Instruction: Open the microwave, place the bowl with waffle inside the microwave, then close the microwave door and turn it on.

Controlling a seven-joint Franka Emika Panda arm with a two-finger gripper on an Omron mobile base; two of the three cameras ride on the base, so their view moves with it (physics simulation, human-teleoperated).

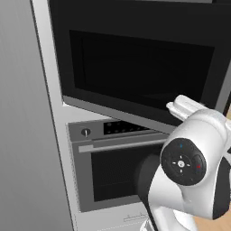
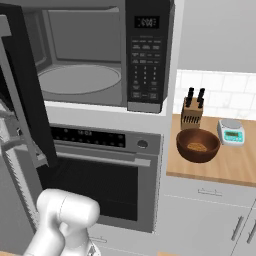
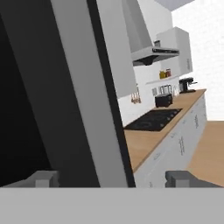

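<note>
Bowl (image 2: 198,145) on counter, one waffle (image 2: 196,147).

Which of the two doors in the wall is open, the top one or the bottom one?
The top one, the microwave door. It is swung out, so you can see the round plate inside. The oven door below, with the sideways handle, is shut.

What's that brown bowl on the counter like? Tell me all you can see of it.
The bowl is round, deep and dark brown, looking like wood. It sits upright on the light wooden counter, right of the oven and below the microwave's keypad side. Inside lies a small tan, flat piece of food, too small to make out in detail. A knife block stands just behind it and a small scale behind to its right; whether either touches the bowl is unclear. Nothing is gripping it.
</note>
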